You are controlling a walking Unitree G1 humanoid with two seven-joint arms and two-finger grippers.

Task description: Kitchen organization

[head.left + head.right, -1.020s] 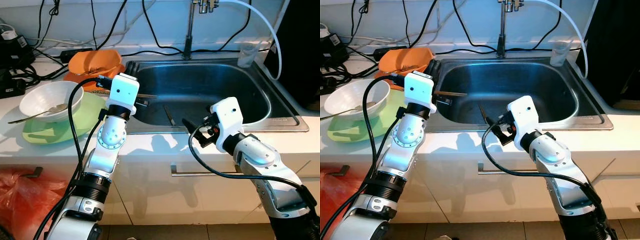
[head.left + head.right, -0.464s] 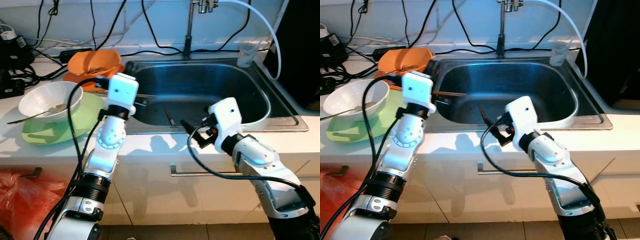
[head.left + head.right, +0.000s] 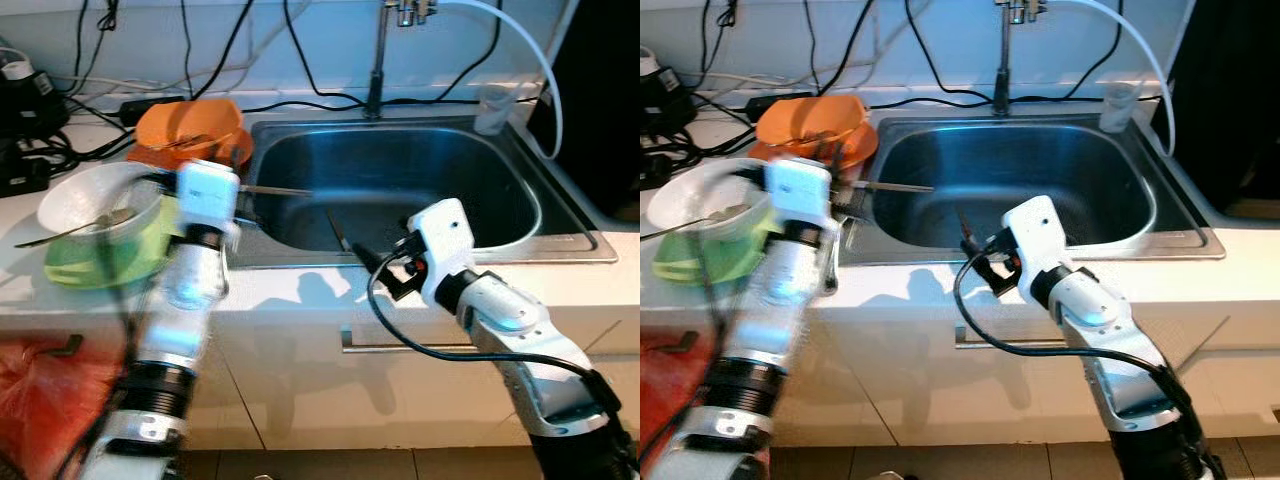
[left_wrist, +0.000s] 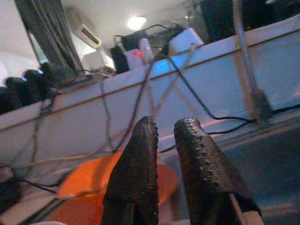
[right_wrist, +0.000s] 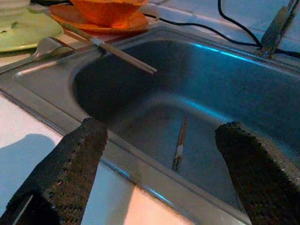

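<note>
A chopstick (image 3: 278,190) lies on the sink's left rim (image 3: 240,235), its tip reaching out over the basin. Another chopstick (image 5: 179,143) rests on the sink floor. My left arm (image 3: 205,195) is blurred beside the rim, next to the white bowl (image 3: 95,195) on the green plate (image 3: 70,268). The left gripper (image 4: 164,154) points at the back wall over the orange bowl (image 4: 93,180), fingers pressed nearly together with nothing seen between them. My right gripper (image 3: 378,270) hovers open at the sink's front edge, facing the basin.
The orange bowl (image 3: 190,125) sits on an orange plate behind the sink's left corner. A faucet (image 3: 377,60), a hose and a clear cup (image 3: 492,108) stand at the back. Cables and a power strip (image 3: 150,103) cross the counter. A red bag (image 3: 40,390) lies below.
My left arm has swung left, away from the sink and toward the white bowl; the chopstick on the rim stayed put. The right gripper has drifted slightly left.
</note>
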